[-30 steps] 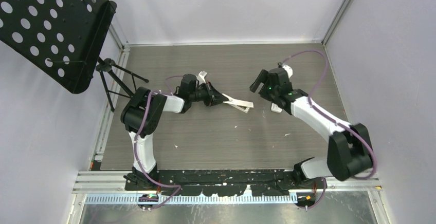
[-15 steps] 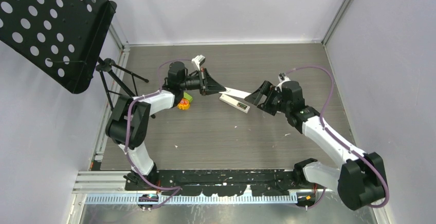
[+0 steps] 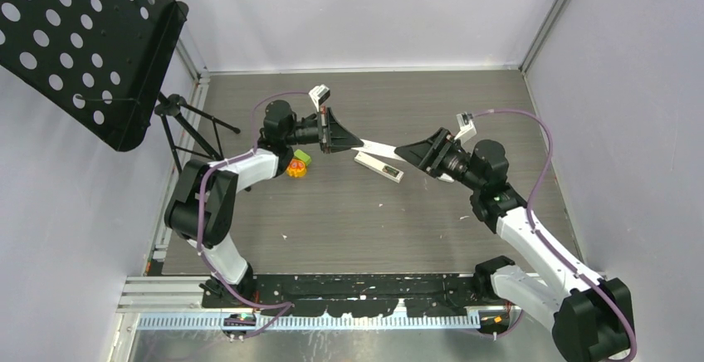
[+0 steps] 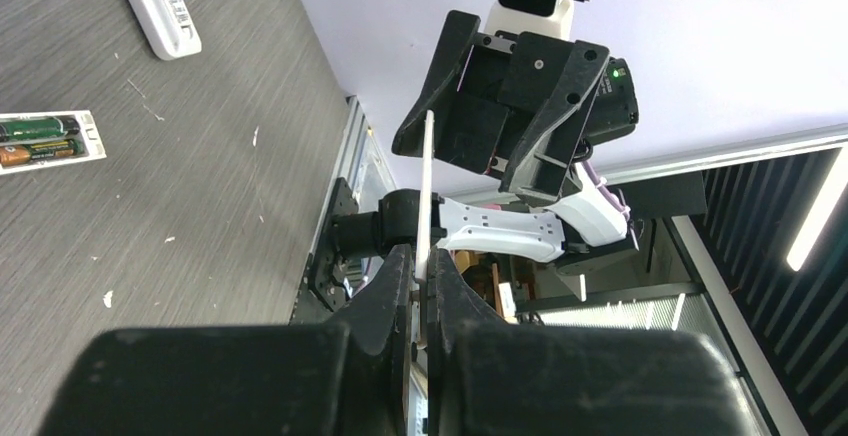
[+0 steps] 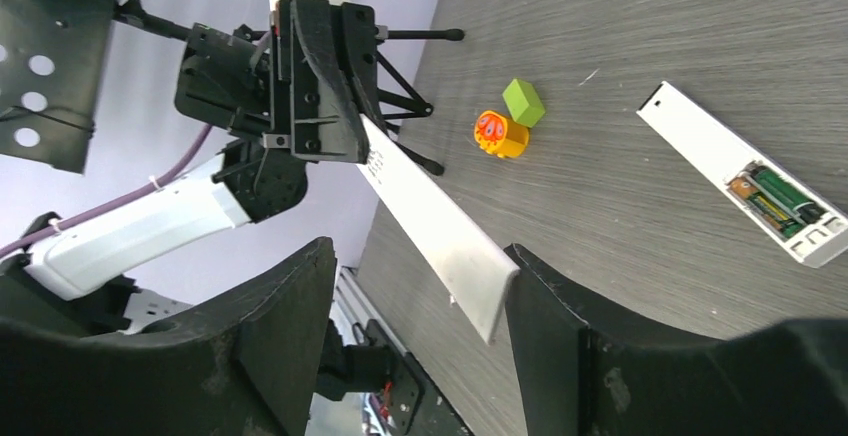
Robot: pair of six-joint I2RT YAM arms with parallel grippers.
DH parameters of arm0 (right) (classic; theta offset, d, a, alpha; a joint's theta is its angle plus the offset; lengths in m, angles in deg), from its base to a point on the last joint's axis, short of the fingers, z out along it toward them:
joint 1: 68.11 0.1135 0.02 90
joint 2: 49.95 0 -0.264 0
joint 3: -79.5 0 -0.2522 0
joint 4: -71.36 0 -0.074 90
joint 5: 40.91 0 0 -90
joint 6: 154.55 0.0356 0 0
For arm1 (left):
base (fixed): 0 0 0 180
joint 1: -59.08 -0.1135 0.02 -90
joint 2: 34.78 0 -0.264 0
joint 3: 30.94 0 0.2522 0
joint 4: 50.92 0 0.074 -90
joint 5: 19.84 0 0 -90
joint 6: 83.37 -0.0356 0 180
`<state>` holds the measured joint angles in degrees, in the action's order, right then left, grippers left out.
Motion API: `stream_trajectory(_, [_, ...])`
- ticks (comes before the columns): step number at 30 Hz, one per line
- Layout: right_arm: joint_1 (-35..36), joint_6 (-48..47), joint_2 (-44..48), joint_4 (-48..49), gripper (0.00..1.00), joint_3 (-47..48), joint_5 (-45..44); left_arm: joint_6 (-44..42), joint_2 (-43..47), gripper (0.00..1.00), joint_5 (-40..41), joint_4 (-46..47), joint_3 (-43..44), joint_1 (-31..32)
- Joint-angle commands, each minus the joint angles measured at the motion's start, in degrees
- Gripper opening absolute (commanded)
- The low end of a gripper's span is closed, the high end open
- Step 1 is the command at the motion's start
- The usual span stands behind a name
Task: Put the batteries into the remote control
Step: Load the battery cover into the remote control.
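My left gripper (image 3: 352, 139) is shut on one end of a thin white strip, the battery cover (image 3: 382, 147), and holds it in the air above the table. In the left wrist view the cover (image 4: 425, 186) stands edge-on between the pinched jaws (image 4: 420, 256). My right gripper (image 3: 403, 151) is open around the cover's free end (image 5: 440, 226), which lies close to one finger (image 5: 560, 296), with a wide gap on the other side. The white remote control (image 3: 379, 167) lies on the table below. The batteries (image 5: 775, 196) sit in its open compartment.
An orange-and-green toy (image 3: 296, 165) lies beside the left arm. A second white remote (image 4: 155, 6) shows in the left wrist view. A black perforated panel (image 3: 83, 38) on a tripod (image 3: 187, 125) stands at the far left. White walls enclose the table.
The left gripper lifted the cover off the remote and swung it up. The right arm rose and brought its open jaws around the cover's free end, now narrowing.
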<state>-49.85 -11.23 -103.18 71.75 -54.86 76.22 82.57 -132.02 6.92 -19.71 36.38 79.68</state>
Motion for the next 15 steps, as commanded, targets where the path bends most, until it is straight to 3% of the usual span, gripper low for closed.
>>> stream_trajectory(1, [-0.6, 4.5, -1.0, 8.2, 0.62, -0.5, 4.0, 1.0, 2.9, 0.0, -2.0, 4.4, -0.6, -0.2])
stream_trajectory(7, [-0.6, 8.0, -4.7, 12.7, 0.31, -1.0, 5.9, 1.4, 3.1, 0.0, -2.5, 5.0, -1.3, -0.3])
stream_trajectory(9, [-0.7, 8.9, -5.7, 14.9, 0.13, -1.2, 6.6, 1.4, 3.3, 0.02, -1.9, 5.0, -1.9, -0.3])
stream_trajectory(11, [-0.7, 8.8, -6.2, 14.7, 0.01, -1.0, 6.2, 1.1, 3.4, 0.19, -0.9, 5.0, -2.3, -0.4])
stream_trajectory(13, [-0.7, 7.5, -6.1, 11.3, 0.0, -0.5, 3.5, -0.3, 3.7, 0.38, 1.5, 2.9, -2.8, -1.1])
stream_trajectory(15, [-0.7, 5.7, -6.0, 5.8, 0.0, 0.2, -1.1, -4.8, 4.1, 0.5, 5.0, -4.5, -1.9, -1.8])
